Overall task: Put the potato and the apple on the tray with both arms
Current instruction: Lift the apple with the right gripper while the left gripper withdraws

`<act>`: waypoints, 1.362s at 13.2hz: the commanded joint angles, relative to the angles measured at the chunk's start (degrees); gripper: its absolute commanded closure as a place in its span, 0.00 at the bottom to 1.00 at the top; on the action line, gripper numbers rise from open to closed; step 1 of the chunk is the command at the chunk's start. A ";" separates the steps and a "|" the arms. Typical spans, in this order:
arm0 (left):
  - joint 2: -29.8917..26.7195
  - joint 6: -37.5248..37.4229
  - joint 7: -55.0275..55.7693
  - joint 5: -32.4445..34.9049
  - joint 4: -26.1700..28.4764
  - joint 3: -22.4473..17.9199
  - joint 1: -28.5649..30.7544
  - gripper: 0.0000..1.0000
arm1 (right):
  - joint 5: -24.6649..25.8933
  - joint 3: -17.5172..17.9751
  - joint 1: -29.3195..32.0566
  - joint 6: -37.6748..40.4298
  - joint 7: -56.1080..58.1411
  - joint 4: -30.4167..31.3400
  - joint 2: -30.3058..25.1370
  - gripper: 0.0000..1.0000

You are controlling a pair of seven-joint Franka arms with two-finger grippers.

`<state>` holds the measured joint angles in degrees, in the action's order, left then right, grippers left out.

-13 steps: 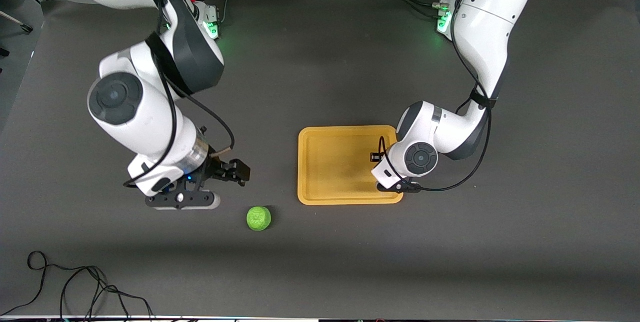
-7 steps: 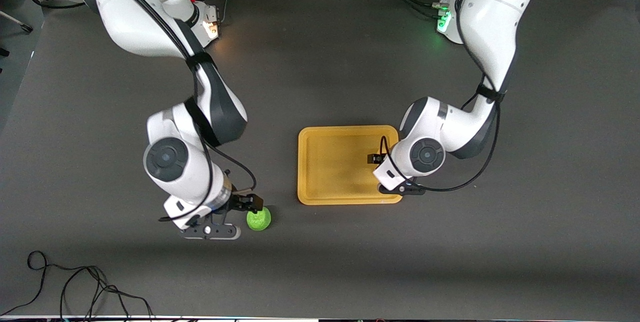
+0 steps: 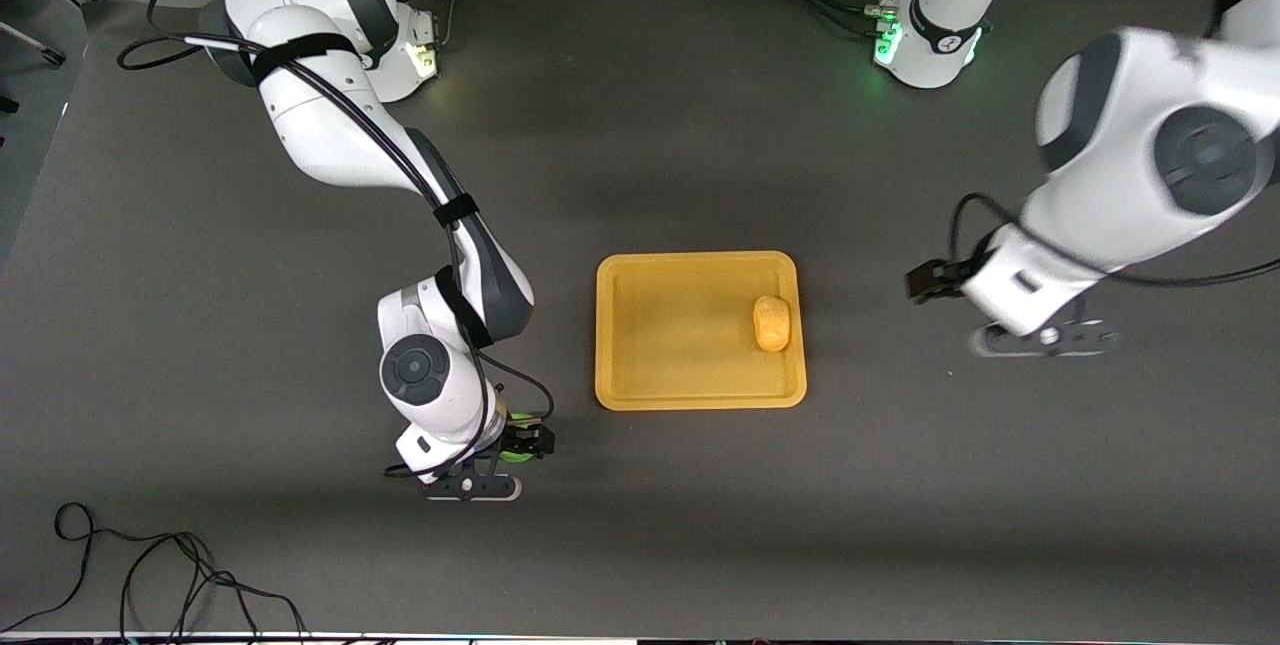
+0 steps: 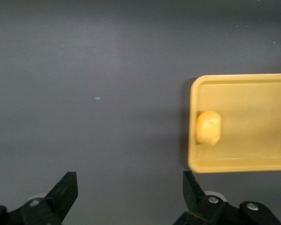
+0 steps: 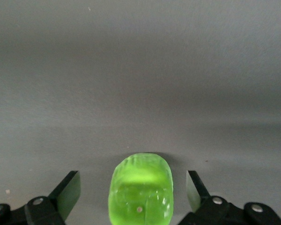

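Note:
The potato (image 3: 771,323) lies in the yellow-orange tray (image 3: 680,365), by the rim toward the left arm's end. It also shows in the left wrist view (image 4: 209,127), in the tray (image 4: 257,112). My left gripper (image 3: 922,283) is open and empty, raised over bare table beside the tray; its fingers stand wide apart in its wrist view (image 4: 129,182). My right gripper (image 3: 525,443) is low at the green apple (image 3: 512,453), which it mostly hides. In the right wrist view the apple (image 5: 141,190) sits between the open fingers (image 5: 68,192), with a gap on each side of it.
A black cable (image 3: 150,575) lies looped near the table's front edge at the right arm's end. The two bases (image 3: 925,35) stand along the back edge. Dark mat lies between the apple and the tray.
My right arm has come down toward the front and its open fingers now straddle the apple. My left gripper has let go of the potato on the tray and pulled away toward its own end.

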<state>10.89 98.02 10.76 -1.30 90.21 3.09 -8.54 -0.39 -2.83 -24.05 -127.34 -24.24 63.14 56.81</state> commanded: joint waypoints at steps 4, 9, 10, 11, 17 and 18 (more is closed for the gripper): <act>-10.97 -2.04 -17.51 1.12 7.17 0.43 11.07 0.00 | 0.65 -0.16 -0.29 -1.07 0.07 1.19 0.85 0.17; -16.08 -3.01 -16.92 3.91 9.72 -0.19 12.59 0.00 | 0.65 -0.16 -0.38 0.76 -0.11 1.37 -1.60 0.58; -16.08 -2.31 -16.39 5.15 10.16 -0.10 12.24 0.00 | 0.74 -0.24 -0.29 3.74 0.15 1.29 -3.96 0.58; -16.69 -1.00 -15.34 5.25 11.12 0.16 12.15 0.00 | 0.74 -0.33 -0.12 7.25 0.15 1.11 -7.03 0.58; -17.58 -0.19 -15.33 4.37 12.72 0.25 12.06 0.00 | -0.05 0.11 -0.64 29.04 -0.63 1.11 -26.20 0.58; -17.57 -0.28 -15.16 4.37 12.45 0.34 11.80 0.00 | -0.14 0.28 -2.04 32.12 -0.98 1.20 -28.22 0.58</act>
<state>-5.54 98.85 -5.49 2.81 102.89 3.36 3.87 -0.41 -2.92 -24.34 -98.91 -24.22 61.06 33.43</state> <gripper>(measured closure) 0.000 0.392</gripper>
